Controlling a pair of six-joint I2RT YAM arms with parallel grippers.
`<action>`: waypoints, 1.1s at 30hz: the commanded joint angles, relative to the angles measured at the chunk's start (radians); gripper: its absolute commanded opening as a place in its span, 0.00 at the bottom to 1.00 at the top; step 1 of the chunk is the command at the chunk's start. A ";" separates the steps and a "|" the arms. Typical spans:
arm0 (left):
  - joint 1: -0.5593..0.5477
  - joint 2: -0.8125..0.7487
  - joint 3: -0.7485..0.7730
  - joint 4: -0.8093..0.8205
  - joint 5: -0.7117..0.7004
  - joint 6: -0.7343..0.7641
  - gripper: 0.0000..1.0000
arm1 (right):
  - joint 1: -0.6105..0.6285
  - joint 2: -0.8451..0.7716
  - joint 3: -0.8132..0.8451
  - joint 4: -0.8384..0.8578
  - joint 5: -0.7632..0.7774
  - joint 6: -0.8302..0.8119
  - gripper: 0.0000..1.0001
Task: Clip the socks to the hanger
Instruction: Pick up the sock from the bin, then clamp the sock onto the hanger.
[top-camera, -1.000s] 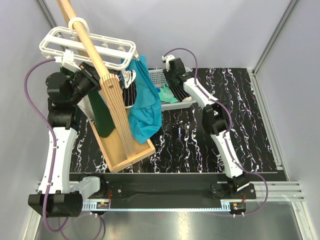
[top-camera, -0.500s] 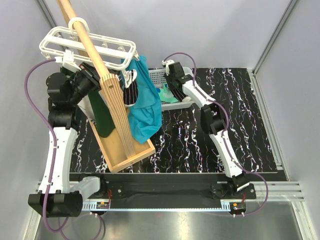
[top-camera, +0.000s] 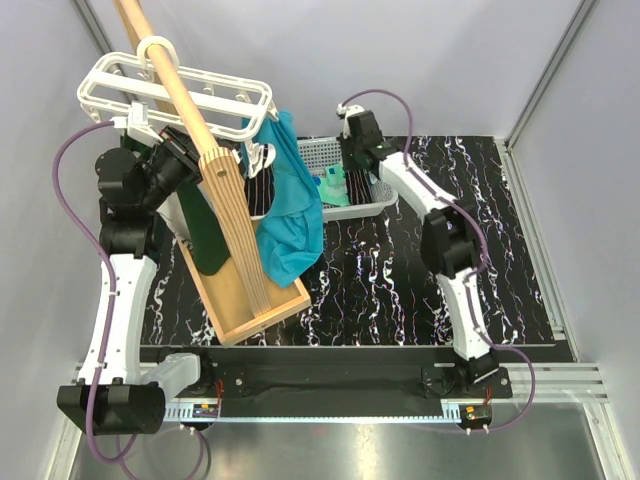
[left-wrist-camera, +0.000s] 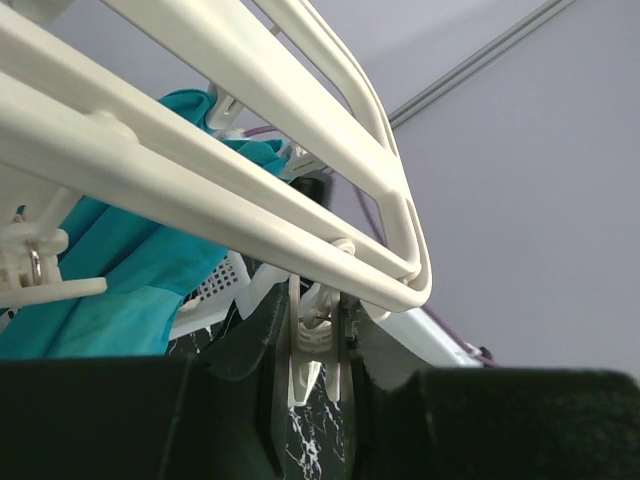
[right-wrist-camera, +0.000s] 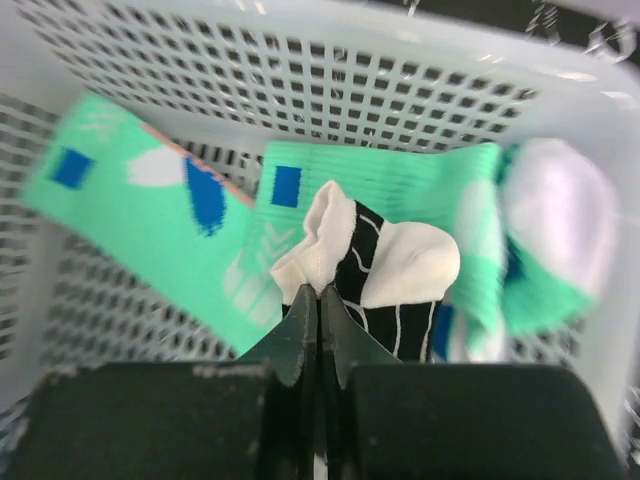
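Right gripper (right-wrist-camera: 320, 296) within close basket (right-wrist-camera: 400, 90) walls

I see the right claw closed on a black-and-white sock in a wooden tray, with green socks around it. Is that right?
Not quite. The black-and-white sock and the green socks lie in a pale grey mesh basket, not a wooden tray; the right wrist view shows it. The right gripper is indeed closed on that sock.
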 joint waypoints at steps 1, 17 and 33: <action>-0.007 -0.018 -0.017 0.018 0.052 -0.016 0.00 | -0.004 -0.251 -0.100 0.065 0.007 0.088 0.00; -0.007 -0.073 -0.052 0.058 0.014 -0.007 0.00 | 0.275 -0.970 -0.694 0.091 -0.328 0.200 0.00; -0.007 -0.067 -0.052 0.067 0.005 -0.045 0.00 | 0.392 -0.918 -0.625 0.350 -0.544 0.394 0.00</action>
